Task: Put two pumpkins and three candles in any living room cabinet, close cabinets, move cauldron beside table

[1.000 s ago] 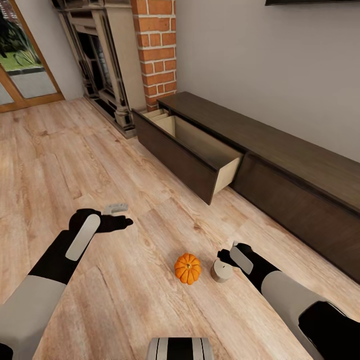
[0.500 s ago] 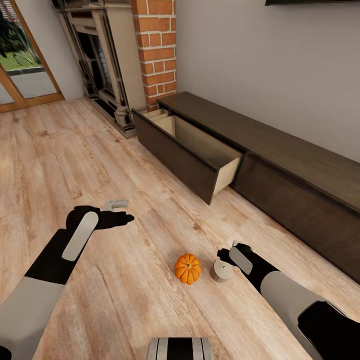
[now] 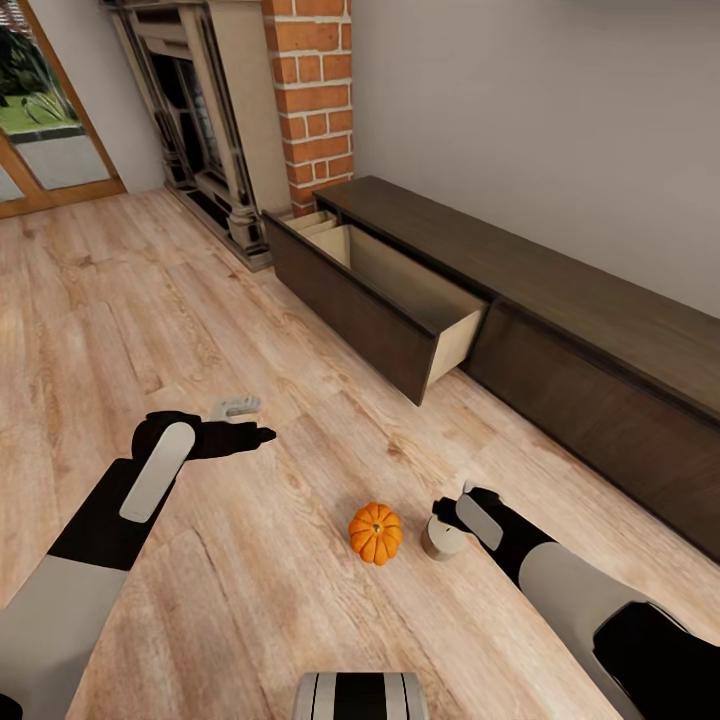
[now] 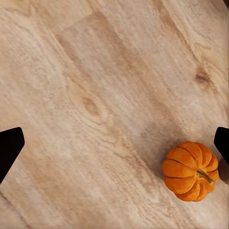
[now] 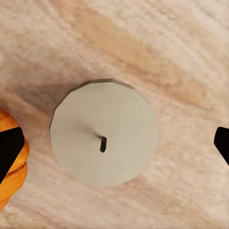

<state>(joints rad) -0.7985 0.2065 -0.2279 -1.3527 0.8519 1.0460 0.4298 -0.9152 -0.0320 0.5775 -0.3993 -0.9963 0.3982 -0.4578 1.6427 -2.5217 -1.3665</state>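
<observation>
An orange ribbed pumpkin (image 3: 375, 533) sits on the wood floor, and a beige candle (image 3: 442, 541) stands just right of it. My right gripper (image 3: 447, 520) hangs right over the candle and is open. Looking down along the right wrist view, the candle (image 5: 105, 138) and its wick are centred between the spread fingertips (image 5: 9, 150), with the pumpkin (image 5: 12, 167) at the edge. My left gripper (image 3: 248, 422) is open above bare floor, to the left of and beyond the pumpkin (image 4: 191, 170). The dark brown cabinet (image 3: 560, 300) runs along the wall with one drawer (image 3: 400, 290) pulled out, showing its tan inside.
An ornate dark fireplace (image 3: 190, 120) and a brick column (image 3: 315, 90) stand at the far left of the cabinet. A glass door (image 3: 40, 120) is at the far left. The open drawer juts out over the floor ahead of the pumpkin.
My left gripper has drifted a little to the right and nearer the pumpkin. The view has tilted slightly. The right gripper stays over the candle.
</observation>
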